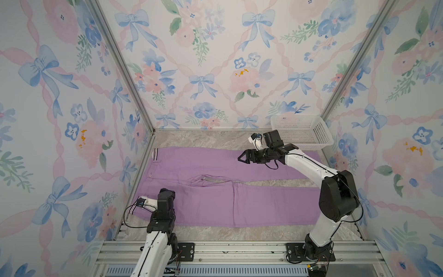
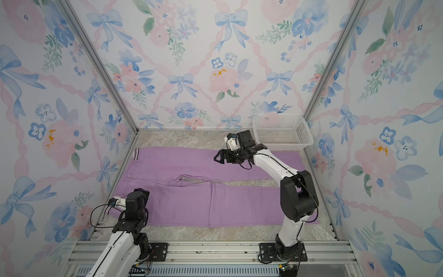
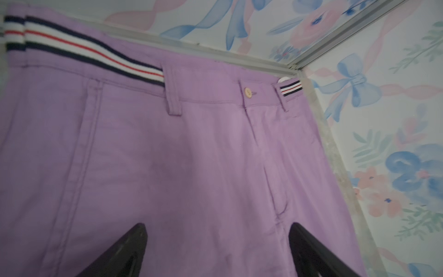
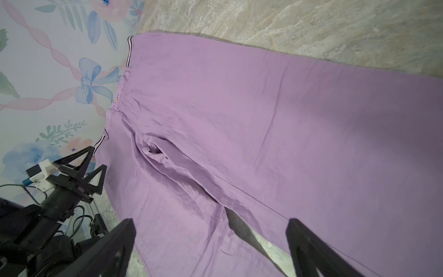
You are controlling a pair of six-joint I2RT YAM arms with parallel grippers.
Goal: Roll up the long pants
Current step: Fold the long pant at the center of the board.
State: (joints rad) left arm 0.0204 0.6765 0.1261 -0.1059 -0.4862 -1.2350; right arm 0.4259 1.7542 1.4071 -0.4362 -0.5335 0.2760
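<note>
Lilac-purple fabric long pants (image 1: 203,163) look light and limp (likely to bunch), best pinched at the black-and-white striped waistband (image 3: 96,51); left gripper (image 3: 217,227) and right gripper (image 4: 210,221) both gape empty.

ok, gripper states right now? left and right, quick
Left gripper: open, holding nothing, over the long pants.
Right gripper: open, holding nothing, above the pants.

Left gripper (image 3: 217,226): jaws spread wide, angled forward and down, wrist low. Right gripper (image 1: 241,157): jaws spread wide, raised, pointing leftward.
</note>
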